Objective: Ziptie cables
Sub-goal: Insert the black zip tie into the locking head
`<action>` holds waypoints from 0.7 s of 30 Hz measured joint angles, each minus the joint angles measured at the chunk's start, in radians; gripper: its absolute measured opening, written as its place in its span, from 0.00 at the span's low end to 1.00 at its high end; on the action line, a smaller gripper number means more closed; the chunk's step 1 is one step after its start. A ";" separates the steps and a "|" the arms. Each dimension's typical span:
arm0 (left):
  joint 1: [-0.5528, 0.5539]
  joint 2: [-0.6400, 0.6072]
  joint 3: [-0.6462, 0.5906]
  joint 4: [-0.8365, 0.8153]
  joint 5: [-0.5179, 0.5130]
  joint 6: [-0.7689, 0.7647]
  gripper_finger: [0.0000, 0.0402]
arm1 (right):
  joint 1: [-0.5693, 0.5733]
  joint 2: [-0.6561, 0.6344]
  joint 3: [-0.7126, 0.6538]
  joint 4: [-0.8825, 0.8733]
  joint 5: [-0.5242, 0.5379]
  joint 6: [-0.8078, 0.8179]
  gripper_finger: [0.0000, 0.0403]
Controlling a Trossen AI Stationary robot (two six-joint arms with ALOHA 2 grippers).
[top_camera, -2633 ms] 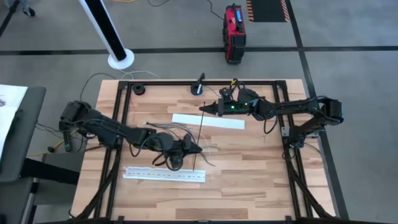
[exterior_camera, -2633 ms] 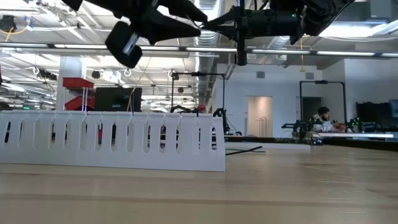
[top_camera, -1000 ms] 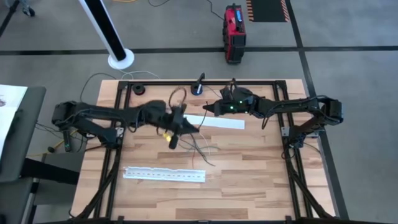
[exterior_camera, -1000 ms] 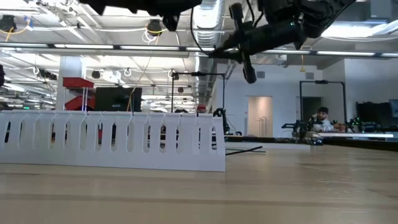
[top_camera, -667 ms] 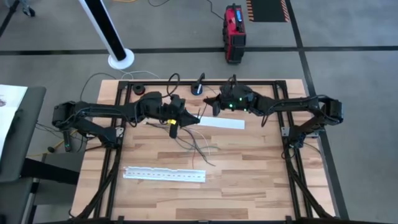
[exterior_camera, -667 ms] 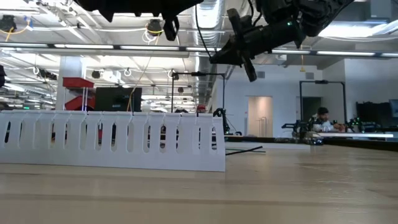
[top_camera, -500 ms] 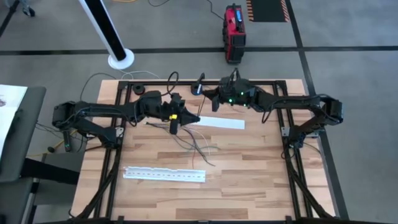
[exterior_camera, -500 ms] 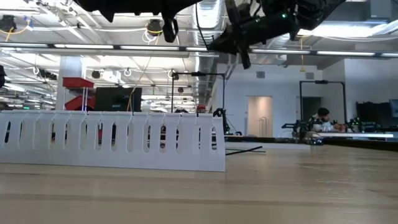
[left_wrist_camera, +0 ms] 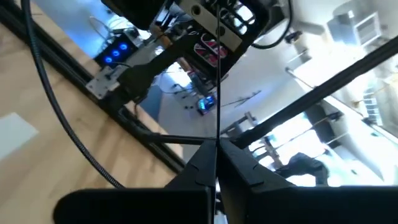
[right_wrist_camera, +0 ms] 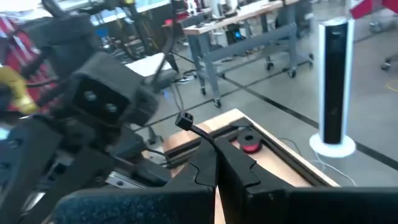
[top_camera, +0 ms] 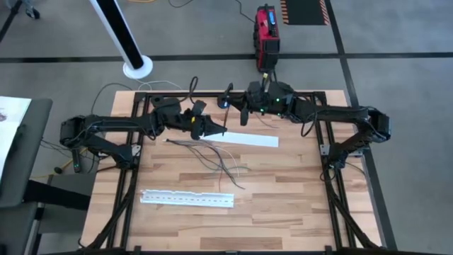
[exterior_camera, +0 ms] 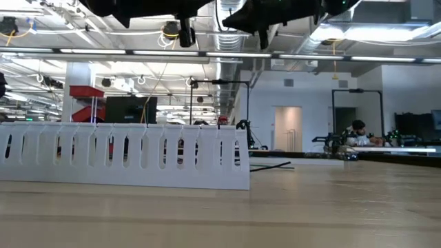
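The cables [top_camera: 221, 164], a straggly bunch of thin grey and dark wires, lie loose on the wooden table. No gripper touches them. Both grippers hang above the table's far middle and face each other. My left gripper [top_camera: 222, 133] [left_wrist_camera: 216, 148] is shut on a thin dark strap. My right gripper [top_camera: 243, 117] [right_wrist_camera: 216, 153] is shut on a black ziptie [right_wrist_camera: 198, 132]. Whether the strap and the ziptie are one piece, I cannot tell. In the low view only the arms' undersides show along the top edge. My left gripper pinches the thin dark strap [left_wrist_camera: 217, 127] between its two fingers. The strap runs straight on from the fingertips toward my right arm's wrist, clear of the table. My right gripper pinches the ziptie's band just behind its square head [right_wrist_camera: 184, 120]. The head end sticks out beyond the fingertips, in the air.
A flat white strip [top_camera: 248, 139] lies near the far middle and a perforated white strip [top_camera: 187, 200] [exterior_camera: 124, 155] near the front. A small blue-black device [top_camera: 226, 98] and a black puck [top_camera: 159, 102] sit at the far edge. Bare wood lies to the right.
Both grippers have risen and gone toward the table's far edge. My right gripper has turned from pointing left to pointing more toward the far side, still showing at the low view's top. My left gripper has drawn away from the cables, which stay on the table.
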 joint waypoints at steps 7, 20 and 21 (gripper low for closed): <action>0.000 0.000 0.000 0.024 0.009 -0.045 0.00 | 0.040 0.000 0.004 0.001 -0.045 0.001 0.00; -0.003 0.000 0.000 0.018 0.033 -0.034 0.00 | 0.059 0.000 0.003 0.093 -0.149 0.265 0.00; -0.003 0.000 0.000 0.020 0.033 -0.037 0.00 | 0.055 0.000 0.003 0.101 -0.158 0.273 0.00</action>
